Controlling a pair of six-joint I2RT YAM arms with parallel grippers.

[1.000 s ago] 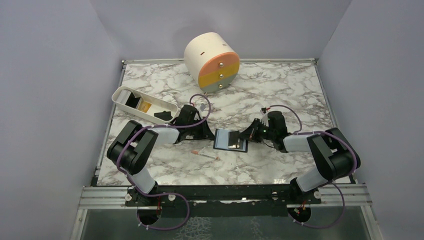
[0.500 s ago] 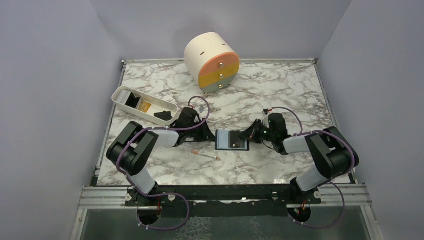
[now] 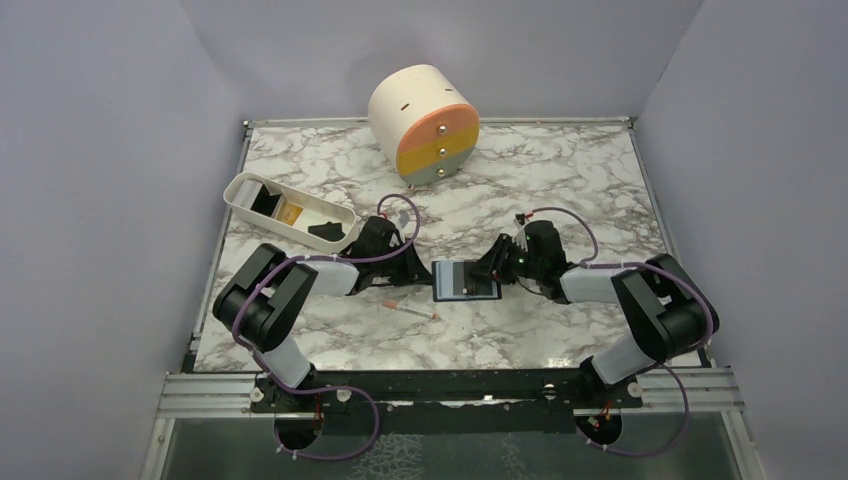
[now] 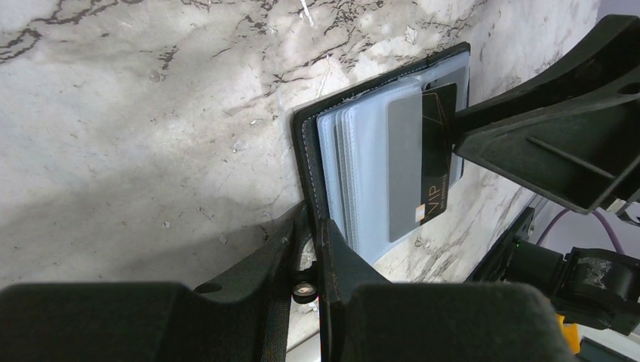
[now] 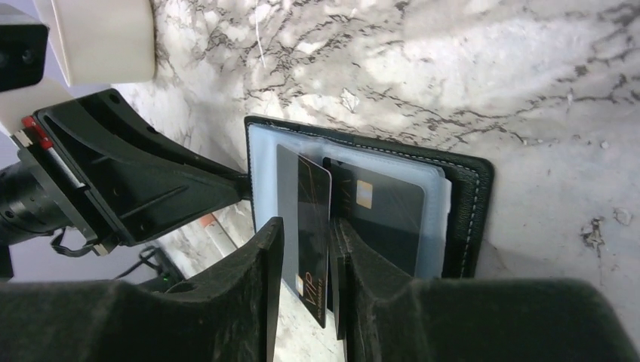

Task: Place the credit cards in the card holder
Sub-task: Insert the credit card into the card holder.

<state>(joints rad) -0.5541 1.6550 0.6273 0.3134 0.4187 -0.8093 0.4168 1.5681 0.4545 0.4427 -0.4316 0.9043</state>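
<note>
The black card holder (image 3: 465,281) lies open on the marble between both arms, its clear sleeves (image 4: 362,173) facing up. My left gripper (image 4: 313,220) is shut on the holder's near cover edge (image 4: 306,166). A black credit card marked VIP (image 5: 311,219) sits partly inside a sleeve, its end sticking out. My right gripper (image 5: 306,226) straddles that end with its jaws slightly apart, and a gap shows beside the card. Another dark card (image 5: 381,219) is inside a sleeve. An orange-yellow card (image 3: 291,211) lies in the white tray.
An oblong white tray (image 3: 240,192) holding dark items stands at the back left. A round cream drawer unit (image 3: 425,125) with coloured drawers stands at the back. A thin white-and-pink stick (image 3: 410,311) lies just in front of the left gripper (image 3: 418,270).
My right gripper has moved left, pushing the black card further into the holder, and its jaws have parted. The left gripper keeps its hold on the cover.
</note>
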